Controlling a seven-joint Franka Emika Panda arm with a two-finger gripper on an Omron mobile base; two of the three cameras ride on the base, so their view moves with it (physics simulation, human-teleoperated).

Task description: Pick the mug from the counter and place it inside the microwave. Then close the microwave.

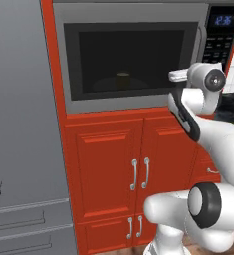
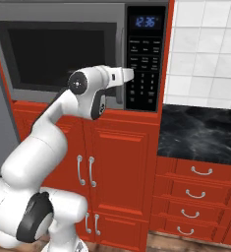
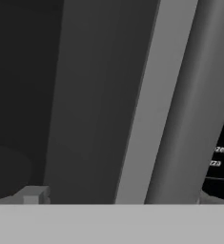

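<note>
The microwave (image 1: 133, 102) is built into red cabinetry, and its dark window door lies flush with the front. Through the glass the mug (image 1: 122, 79) shows dimly as a small cylinder inside. My gripper (image 1: 174, 75) (image 2: 129, 75) is at the door's right side, close to the curved grey handle (image 2: 121, 54) (image 3: 189, 95). In the hand view my gripper (image 3: 119, 198) is open, one fingertip (image 3: 32, 194) at the lower left, the other at the lower right, the door's handle between them. The black veined counter (image 2: 200, 133) lies to the right.
A tall grey refrigerator (image 1: 19, 124) stands left of the microwave. The black keypad panel (image 2: 145, 59) with blue clock digits sits right of the handle. Red cabinet doors (image 1: 138, 169) are below, red drawers (image 2: 195, 192) sit under the counter, and white wall tiles (image 2: 205, 49) rise above it.
</note>
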